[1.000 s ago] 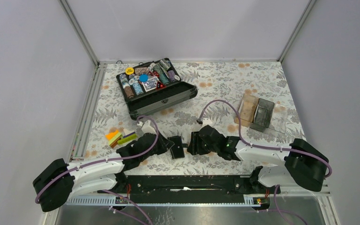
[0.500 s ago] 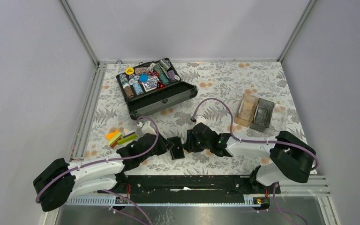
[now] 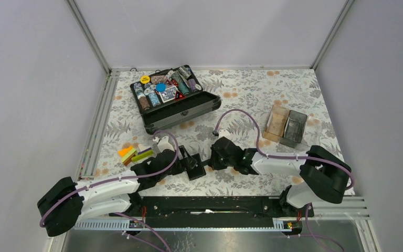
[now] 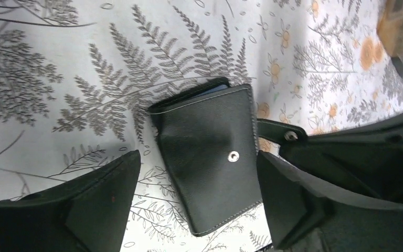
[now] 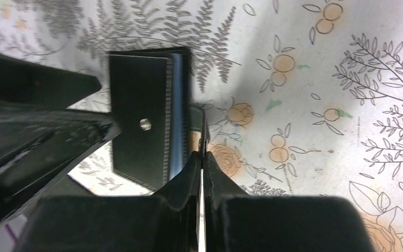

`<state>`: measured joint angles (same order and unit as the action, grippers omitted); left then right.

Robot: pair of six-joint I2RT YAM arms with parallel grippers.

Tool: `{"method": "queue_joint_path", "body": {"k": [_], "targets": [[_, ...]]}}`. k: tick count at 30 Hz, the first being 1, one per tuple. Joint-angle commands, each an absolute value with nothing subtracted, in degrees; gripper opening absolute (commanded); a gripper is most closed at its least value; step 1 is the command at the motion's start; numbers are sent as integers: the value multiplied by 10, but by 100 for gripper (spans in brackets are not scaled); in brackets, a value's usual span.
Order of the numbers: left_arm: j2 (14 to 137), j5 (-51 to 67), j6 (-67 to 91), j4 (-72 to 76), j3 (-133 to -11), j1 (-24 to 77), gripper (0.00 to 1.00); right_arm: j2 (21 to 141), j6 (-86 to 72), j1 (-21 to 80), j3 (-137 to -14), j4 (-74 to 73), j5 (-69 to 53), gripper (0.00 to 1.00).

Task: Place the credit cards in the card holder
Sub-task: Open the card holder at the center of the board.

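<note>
Watching wallet-opening bit: card holder [image 4: 210,163] folded, unsnapped, mid near edge of tabletop [image 3: 273,89]; left end effector [image 4: 198,157] released, straddling it; right end effector [image 5: 202,157] clenched at snap strap [image 4: 283,134]; credit cards [image 3: 134,153] by left edge. Imo pin body, peel flap slowly.

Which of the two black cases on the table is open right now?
The large chip case at the far left, with its chips showing. The small card holder in the foreground lies folded.
</note>
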<state>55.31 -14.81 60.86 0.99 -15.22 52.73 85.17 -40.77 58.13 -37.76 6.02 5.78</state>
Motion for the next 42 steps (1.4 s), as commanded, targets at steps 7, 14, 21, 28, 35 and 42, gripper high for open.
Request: {"method": "queue_joint_path", "body": {"k": [7, 14, 21, 28, 35, 42], "targets": [[533, -136, 569, -8, -202, 530, 99, 731, -426, 584, -328, 104, 2, 0], [554, -93, 562, 51, -202, 535, 99, 696, -422, 584, -324, 91, 2, 0], [586, -92, 537, 29, -231, 546, 99, 688, -421, 584, -327, 87, -12, 0], [592, -130, 532, -24, -242, 554, 92, 687, -423, 584, -327, 87, -11, 0], [624, -147, 522, -56, -257, 559, 85, 683, -423, 583, -329, 83, -7, 0], [638, -162, 521, -64, -267, 566, 79, 683, -422, 584, -328, 80, -5, 0]]}}
